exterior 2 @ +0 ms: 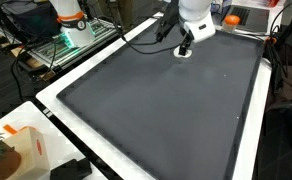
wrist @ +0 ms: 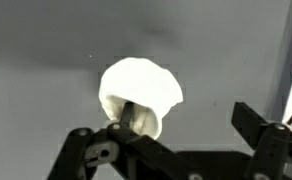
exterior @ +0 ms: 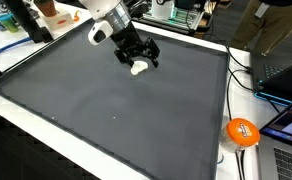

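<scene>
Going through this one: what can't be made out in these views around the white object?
Small white rounded object: glare washes out its surface in the wrist view, and both exterior views show it too small to identify.
Contact: the open black robot hand partly covers it in an exterior view; it hangs on one fingertip.
Round orange object: its markings are too small to read.

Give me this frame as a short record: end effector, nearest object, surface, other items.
end effector: open, low over the mat, carrying the white object on one finger
nearest object: small white rounded thing, mushroom-like, hanging on one fingertip above the mat
contact: touching one finger
surface: dark grey mat with a raised black rim
other: orange round object, off the mat near one corner
</scene>
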Controlling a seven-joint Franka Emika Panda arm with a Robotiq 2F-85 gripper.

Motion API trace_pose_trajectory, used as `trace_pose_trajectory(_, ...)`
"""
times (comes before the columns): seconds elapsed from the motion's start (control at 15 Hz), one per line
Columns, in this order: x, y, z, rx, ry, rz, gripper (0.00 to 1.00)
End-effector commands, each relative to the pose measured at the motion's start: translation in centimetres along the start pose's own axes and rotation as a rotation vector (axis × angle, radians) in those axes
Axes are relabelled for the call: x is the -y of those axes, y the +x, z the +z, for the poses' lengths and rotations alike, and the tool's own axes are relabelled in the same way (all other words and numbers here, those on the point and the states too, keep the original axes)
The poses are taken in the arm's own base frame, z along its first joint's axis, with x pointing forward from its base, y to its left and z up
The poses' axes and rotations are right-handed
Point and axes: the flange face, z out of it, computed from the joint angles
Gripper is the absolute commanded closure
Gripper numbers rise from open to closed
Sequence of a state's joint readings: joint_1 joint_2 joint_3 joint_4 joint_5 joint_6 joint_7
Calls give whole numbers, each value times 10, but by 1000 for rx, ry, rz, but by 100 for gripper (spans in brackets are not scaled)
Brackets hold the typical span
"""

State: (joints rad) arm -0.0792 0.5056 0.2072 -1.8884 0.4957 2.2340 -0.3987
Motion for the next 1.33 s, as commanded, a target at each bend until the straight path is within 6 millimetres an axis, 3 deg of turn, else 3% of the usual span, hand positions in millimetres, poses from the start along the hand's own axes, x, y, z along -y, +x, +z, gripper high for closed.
trace_pose_trajectory(0.0,-29,12,10,-19,55,19,0)
trace_pose_trajectory(0.33,-75,24,30,-8,-37,88,0)
trace_pose_trajectory(0.53,-86,25,19,-2,-163,136,0)
trace_pose_trajectory(0.67,-83,22,5,18,-214,131,0)
trace_pose_trajectory(1.27,-22,-2,-22,116,-272,-18,0)
